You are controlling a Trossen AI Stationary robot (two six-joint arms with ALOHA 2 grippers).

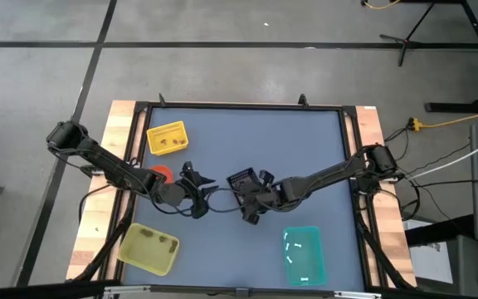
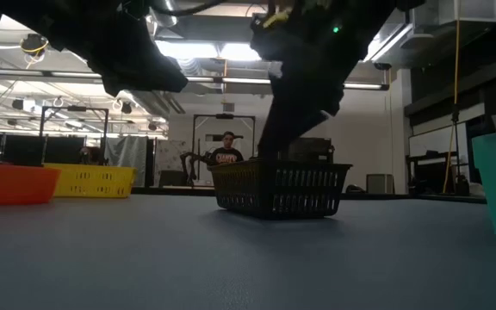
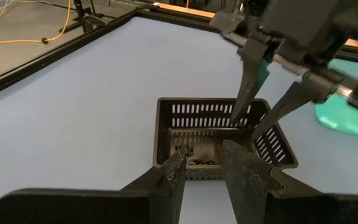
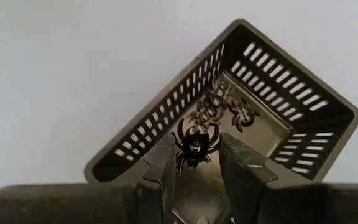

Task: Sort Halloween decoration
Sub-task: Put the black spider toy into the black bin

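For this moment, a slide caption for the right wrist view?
Right gripper poised over the black basket, a black spider trinket between its fingers.

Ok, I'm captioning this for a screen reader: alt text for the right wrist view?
A black plastic spider sits between the right pincer's two dark fingers, above a black slotted basket on a pale table. More black spiders lie inside the basket.
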